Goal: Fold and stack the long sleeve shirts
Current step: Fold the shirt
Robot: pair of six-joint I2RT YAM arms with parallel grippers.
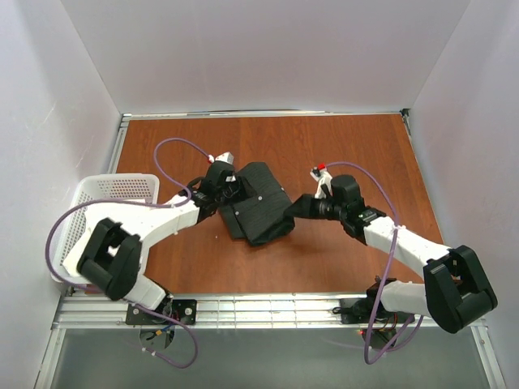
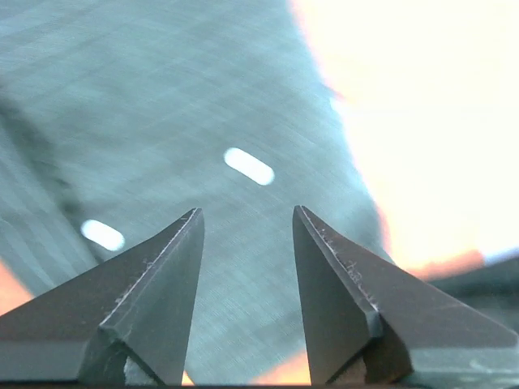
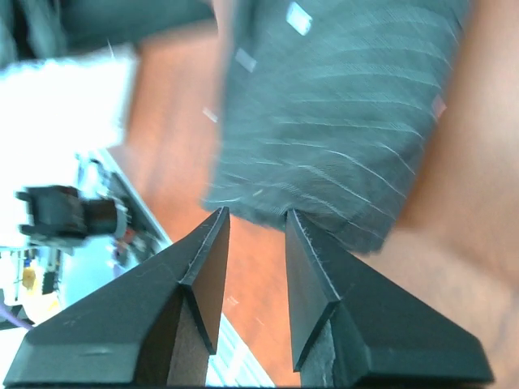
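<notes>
**Two arms parked on either side of one bundled shirt**

Standing behind the rig, the closest thing to me is the metal rail (image 1: 259, 308) along the near edge, where both arms are bolted down, with purple cables (image 1: 55, 235) looping off them. A white mesh basket (image 1: 97, 190) sits off the left side, just behind the left arm's elbow.

Both arms reach in toward the middle of the worktop (image 1: 349, 146). The shirt (image 1: 255, 207) lies there as a dark, rumpled bundle with pale pinstripes, roughly centred left to right and flat on the reddish-brown surface.

The left tool (image 1: 233, 189) is at the shirt's left edge. Its own camera shows the fingers spread apart over the fabric with nothing pinched between them, so it looks open to me. Two little white buttons (image 2: 249, 165) show on the cloth just past the tips.

The right tool (image 1: 304, 207) is at the shirt's right-hand corner. From its wrist view, the fingers stand a bit apart with bare worktop showing through the gap, and the tips are right at the edge of the cloth. I can't see it gripping anything.

Beyond the shirt it's just more worktop.
</notes>
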